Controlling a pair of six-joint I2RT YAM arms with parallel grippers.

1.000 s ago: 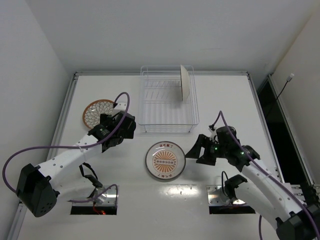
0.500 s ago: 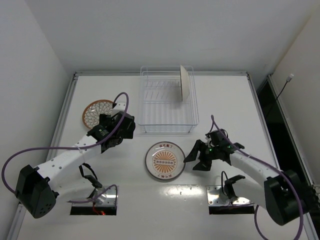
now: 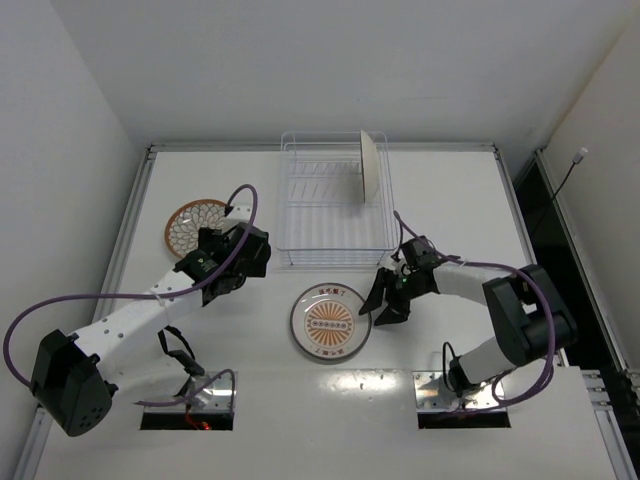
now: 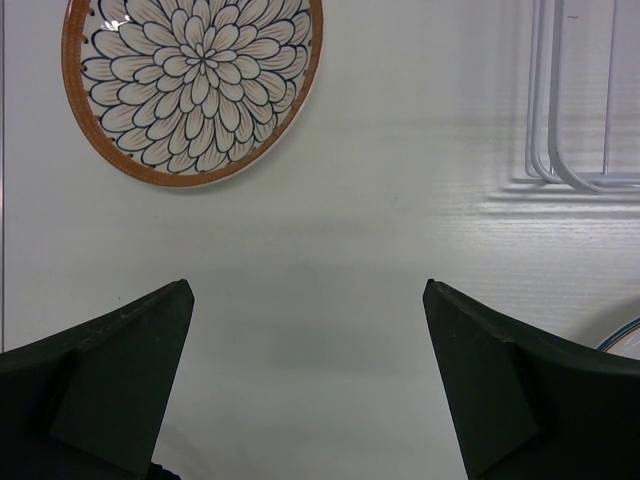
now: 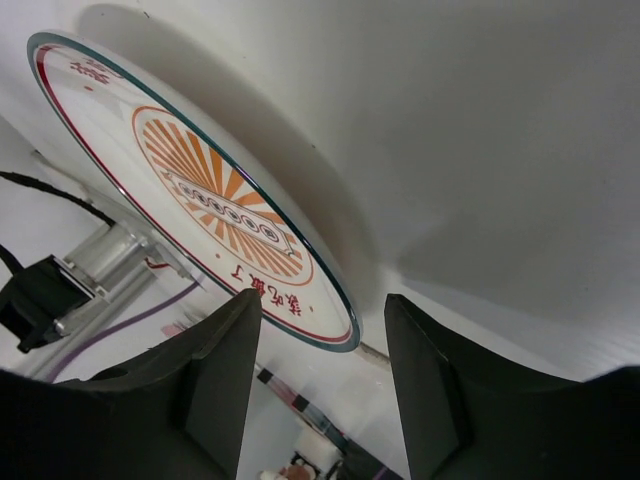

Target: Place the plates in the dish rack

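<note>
Plate (image 3: 369, 165) upright in rack (image 3: 300, 215), petal plate (image 4: 192, 90) flat on surface (image 3: 450, 200) left of it, motif plate (image 3: 330, 322) flat in front, right gripper (image 3: 384, 306) parted at its rim, left gripper (image 4: 306, 287) spread wide

The table (image 3: 450, 200) is seen from high above its near edge. Its petal plate (image 4: 192, 90) is viewed straight down from the left wrist, its orange-motif plate (image 5: 200, 190) closely, obliquely, from the right.

The right gripper (image 3: 385, 300) now sits at the right rim of the white round ceramic plate with the orange-brown centre motif (image 3: 330, 322), having come down from just above that rim. Its jaws are narrower than a second ago, with the plate's rim between them.
</note>
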